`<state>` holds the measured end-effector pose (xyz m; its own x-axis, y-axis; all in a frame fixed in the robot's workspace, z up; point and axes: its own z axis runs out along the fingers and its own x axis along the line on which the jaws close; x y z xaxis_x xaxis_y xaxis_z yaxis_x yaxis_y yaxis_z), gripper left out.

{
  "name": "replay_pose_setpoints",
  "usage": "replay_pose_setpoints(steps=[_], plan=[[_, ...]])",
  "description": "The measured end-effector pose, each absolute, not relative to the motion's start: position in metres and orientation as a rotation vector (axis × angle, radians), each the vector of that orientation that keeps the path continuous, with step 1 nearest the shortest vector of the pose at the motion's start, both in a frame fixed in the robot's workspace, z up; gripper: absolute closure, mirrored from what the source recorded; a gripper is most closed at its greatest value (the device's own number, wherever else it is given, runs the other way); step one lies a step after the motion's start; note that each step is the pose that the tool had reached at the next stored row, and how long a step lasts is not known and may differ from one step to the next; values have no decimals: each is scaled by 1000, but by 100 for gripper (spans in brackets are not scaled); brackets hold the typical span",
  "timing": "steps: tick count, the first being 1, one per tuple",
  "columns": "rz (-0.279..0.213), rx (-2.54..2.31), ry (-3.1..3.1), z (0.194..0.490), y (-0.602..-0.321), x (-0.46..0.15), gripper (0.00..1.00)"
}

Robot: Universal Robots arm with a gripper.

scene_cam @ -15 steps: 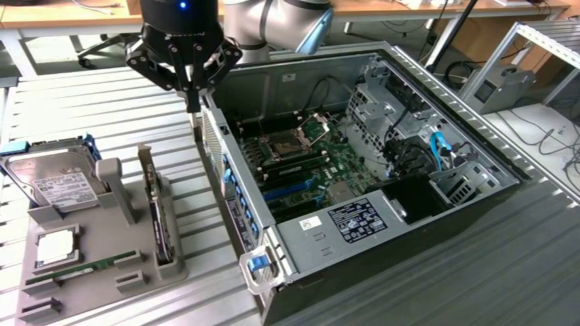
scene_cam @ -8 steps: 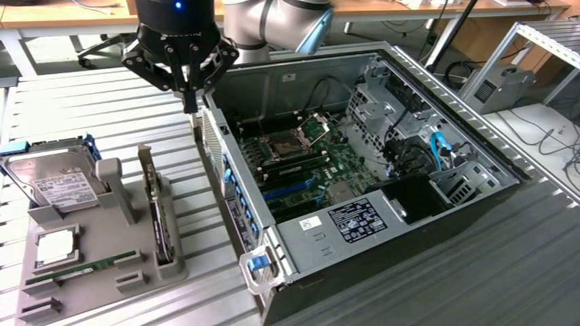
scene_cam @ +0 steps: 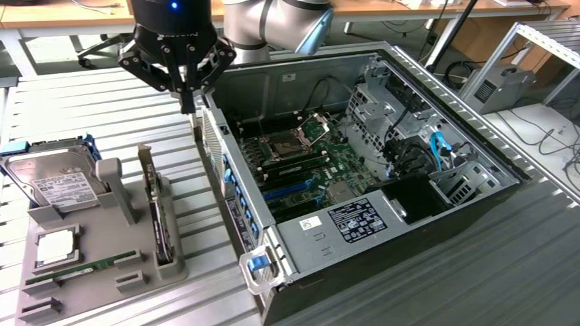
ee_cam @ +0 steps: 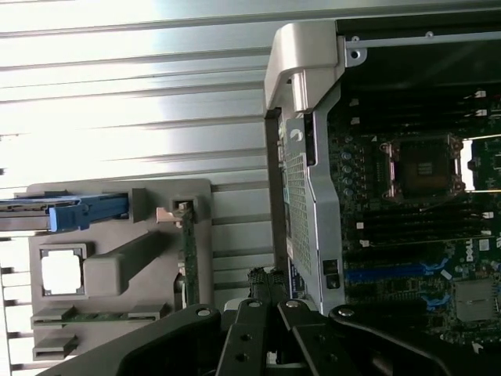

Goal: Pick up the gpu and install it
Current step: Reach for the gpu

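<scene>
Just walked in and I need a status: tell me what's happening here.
A robot arm's gripper, shut and empty, hangs over the table just outside the open computer case. The gpu stands on edge in the grey holder, near the hard drive, not yet picked up or installed.

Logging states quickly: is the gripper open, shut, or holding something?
Black gripper: shut, holding nothing; the thin green gpu card stands in its grey holder.
</scene>
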<state>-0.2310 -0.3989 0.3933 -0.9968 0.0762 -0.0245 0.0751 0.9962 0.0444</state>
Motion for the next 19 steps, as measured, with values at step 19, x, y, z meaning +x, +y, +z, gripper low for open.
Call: replay_pose_setpoints(steps=[19], plan=[[68,118,3112,393,-399,-239,89]])
